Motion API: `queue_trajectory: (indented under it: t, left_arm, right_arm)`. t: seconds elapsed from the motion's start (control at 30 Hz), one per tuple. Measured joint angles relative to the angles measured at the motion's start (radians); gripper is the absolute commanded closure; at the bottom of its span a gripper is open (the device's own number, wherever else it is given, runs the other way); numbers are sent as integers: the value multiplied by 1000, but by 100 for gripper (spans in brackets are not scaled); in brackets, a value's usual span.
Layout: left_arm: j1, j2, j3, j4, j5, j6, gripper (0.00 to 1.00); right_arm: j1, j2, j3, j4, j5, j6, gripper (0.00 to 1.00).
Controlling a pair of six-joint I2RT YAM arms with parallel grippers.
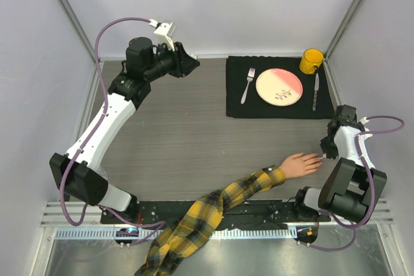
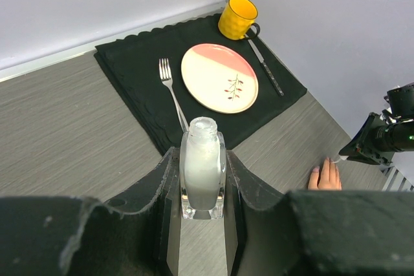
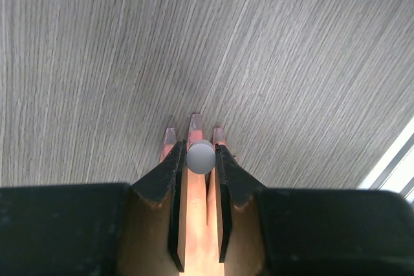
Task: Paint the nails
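The peach mannequin hand [image 1: 303,164] lies flat at the table's near right, with its yellow-and-black plaid sleeve [image 1: 246,189] trailing toward the front edge. My right gripper [image 1: 325,150] hovers right over its fingertips. In the right wrist view that gripper [image 3: 200,150] is shut on a round greyish-white brush cap [image 3: 200,157], seen end-on above the middle finger. Three pinkish nails [image 3: 196,121] show just past the jaws. My left gripper [image 2: 202,154] is raised at the far left and shut on a small clear bottle [image 2: 203,166], which stands upright with an open neck.
A black placemat [image 1: 239,105] at the far right carries a fork [image 1: 248,85], a pink-and-cream plate [image 1: 279,86], a knife [image 1: 315,92] and a yellow mug [image 1: 311,61]. Grey walls close in the back and both sides. A metal rail runs along the near edge.
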Motion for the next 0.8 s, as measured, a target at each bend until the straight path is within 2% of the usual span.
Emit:
queue_trajectory:
  t: [0.8]
  left_arm:
    - [0, 0, 0, -2, 6, 4, 100]
  right_arm:
    - [0, 62, -2, 76, 39, -19, 100]
